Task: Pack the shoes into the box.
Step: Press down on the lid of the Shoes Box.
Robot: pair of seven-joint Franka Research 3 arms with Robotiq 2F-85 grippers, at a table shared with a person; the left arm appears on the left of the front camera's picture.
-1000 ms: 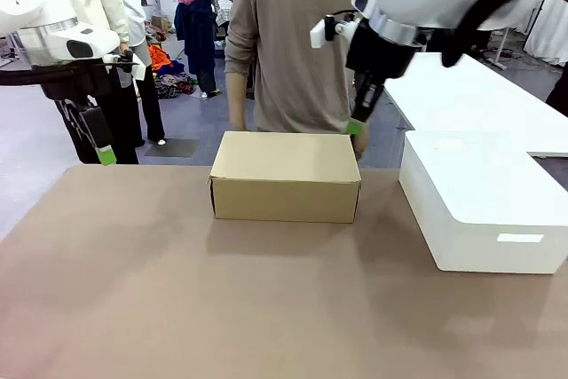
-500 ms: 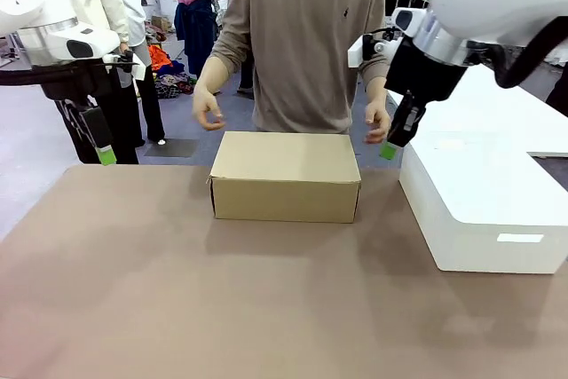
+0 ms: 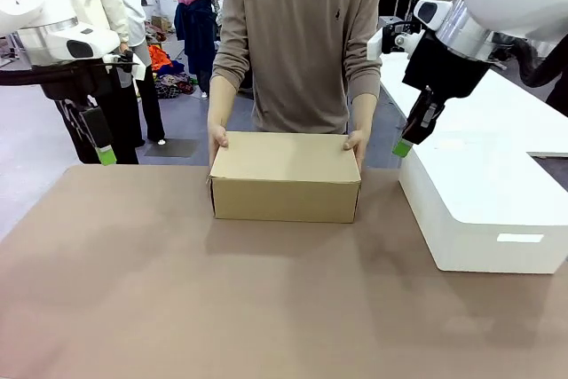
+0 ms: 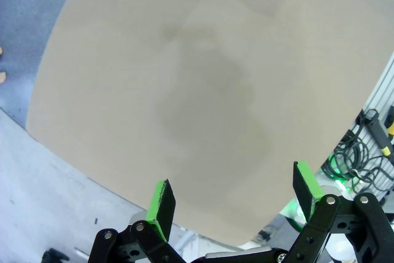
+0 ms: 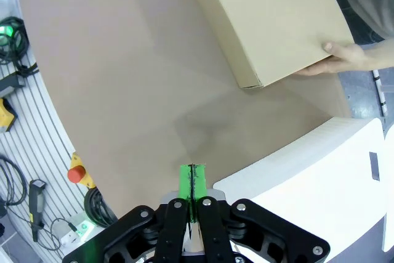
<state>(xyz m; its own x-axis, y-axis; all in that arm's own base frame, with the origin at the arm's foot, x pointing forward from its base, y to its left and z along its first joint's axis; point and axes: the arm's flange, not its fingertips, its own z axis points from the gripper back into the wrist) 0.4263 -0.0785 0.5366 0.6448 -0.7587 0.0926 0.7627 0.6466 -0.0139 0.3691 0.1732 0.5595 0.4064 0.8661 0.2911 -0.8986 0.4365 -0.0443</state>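
Table near edge bare. Box sits mid-table, lid shut, held at both far corners by person's hands. Shoes presumably inside; cannot be confirmed. Left claw released, parked off table at left. Right claw clenched, empty, above white box. Arms should be kept clear of lid; handover to be awaited.

Grey floor, hanging clothes behind — white bench at rt.
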